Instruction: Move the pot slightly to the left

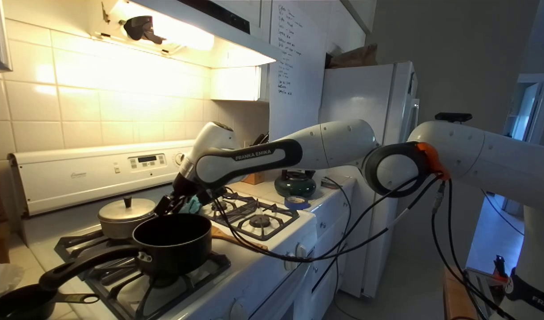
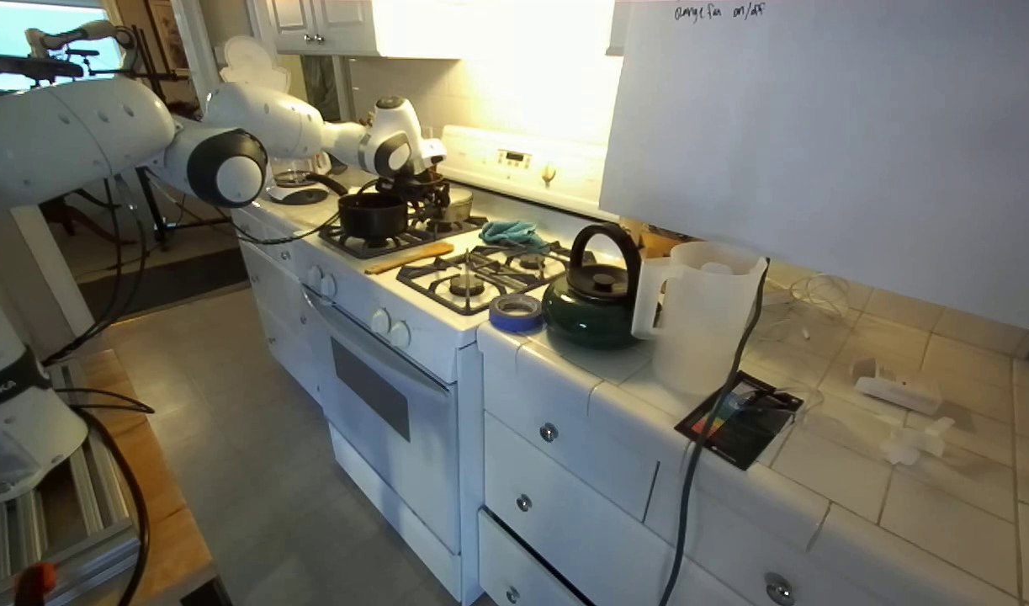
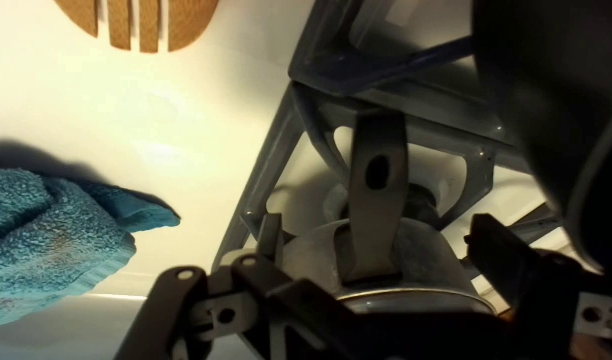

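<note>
The large black pot (image 1: 176,253) stands upright on a front burner grate, its long black handle (image 1: 91,262) pointing away from the arm's base. It also shows in an exterior view (image 2: 373,219) and as a dark wall at the right edge of the wrist view (image 3: 551,100). My gripper (image 1: 165,205) is low behind the black pot, close to its rim. In the wrist view my gripper (image 3: 378,235) is open, its fingers apart on either side of the smaller lidded pot's handle (image 3: 378,200). The right finger is beside the black pot; contact cannot be told.
The smaller lidded pot (image 1: 120,222) stands on the rear burner. A blue-green towel (image 3: 50,235) and wooden spatula (image 3: 135,25) lie on the stovetop. A green kettle (image 2: 594,311) and blue tape roll (image 2: 516,313) stand on the counter. The stove's back panel (image 1: 94,173) rises behind.
</note>
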You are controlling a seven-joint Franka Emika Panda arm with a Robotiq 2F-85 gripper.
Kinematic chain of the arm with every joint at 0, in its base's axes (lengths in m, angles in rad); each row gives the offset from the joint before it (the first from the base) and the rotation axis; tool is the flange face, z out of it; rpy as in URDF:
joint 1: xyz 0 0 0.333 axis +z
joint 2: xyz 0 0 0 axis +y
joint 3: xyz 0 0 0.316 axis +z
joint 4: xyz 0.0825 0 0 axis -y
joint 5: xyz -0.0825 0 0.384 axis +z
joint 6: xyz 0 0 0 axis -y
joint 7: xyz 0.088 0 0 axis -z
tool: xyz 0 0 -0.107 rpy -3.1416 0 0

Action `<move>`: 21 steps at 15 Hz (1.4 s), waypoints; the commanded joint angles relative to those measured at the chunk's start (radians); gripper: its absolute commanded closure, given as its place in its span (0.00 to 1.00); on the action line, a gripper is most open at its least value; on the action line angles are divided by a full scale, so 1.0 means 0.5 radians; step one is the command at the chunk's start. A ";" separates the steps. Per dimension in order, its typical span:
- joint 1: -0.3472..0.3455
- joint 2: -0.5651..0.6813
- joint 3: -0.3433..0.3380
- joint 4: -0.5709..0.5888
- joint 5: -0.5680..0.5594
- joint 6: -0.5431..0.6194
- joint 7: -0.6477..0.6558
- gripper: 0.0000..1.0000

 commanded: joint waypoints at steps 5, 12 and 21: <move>0.007 0.073 -0.032 0.114 -0.007 -0.002 0.112 0.60; 0.037 0.009 0.031 0.102 0.013 -0.032 0.091 0.49; 0.108 0.051 0.065 0.297 0.071 -0.133 0.062 0.00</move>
